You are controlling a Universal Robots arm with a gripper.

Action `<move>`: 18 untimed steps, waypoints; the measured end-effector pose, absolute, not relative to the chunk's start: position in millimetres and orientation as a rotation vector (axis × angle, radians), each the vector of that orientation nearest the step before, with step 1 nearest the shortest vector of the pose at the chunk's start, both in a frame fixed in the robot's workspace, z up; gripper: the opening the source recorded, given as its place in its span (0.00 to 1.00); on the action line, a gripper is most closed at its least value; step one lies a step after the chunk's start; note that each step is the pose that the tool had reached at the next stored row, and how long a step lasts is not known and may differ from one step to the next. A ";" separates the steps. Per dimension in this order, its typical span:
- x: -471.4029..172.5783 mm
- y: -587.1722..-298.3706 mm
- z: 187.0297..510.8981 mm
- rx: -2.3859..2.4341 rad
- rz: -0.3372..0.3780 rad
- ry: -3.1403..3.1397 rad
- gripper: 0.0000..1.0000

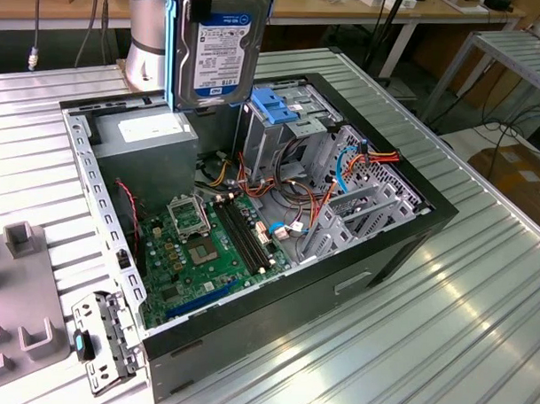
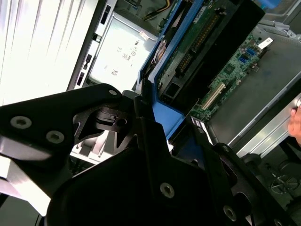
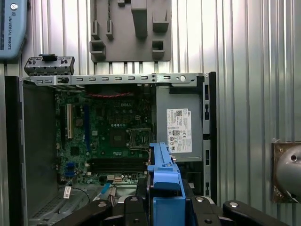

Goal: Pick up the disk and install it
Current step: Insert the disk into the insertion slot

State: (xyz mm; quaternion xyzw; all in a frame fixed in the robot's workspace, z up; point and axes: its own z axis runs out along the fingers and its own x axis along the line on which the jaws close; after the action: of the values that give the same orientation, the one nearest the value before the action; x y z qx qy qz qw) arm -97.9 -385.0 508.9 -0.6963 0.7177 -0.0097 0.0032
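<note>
disk [image 1: 218,45] upright, clamped in the closed gripper [image 3: 164,212] — held clear above the open case [image 1: 410,251], motherboard [image 1: 206,244] below

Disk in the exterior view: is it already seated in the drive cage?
No, the disk hangs upright above the open computer case, outside the drive cage.

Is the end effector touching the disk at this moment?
Touching. In the second wrist view the end effector clamps the blue rail of the disk, with no gap between them.
</note>
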 end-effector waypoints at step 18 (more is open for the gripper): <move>-95.8 -390.4 507.1 -2.183 -0.030 2.250 0.37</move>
State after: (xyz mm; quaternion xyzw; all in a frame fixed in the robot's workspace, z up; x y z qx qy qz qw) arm -95.8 -390.4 507.1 -0.6963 0.7177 -0.0097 0.0032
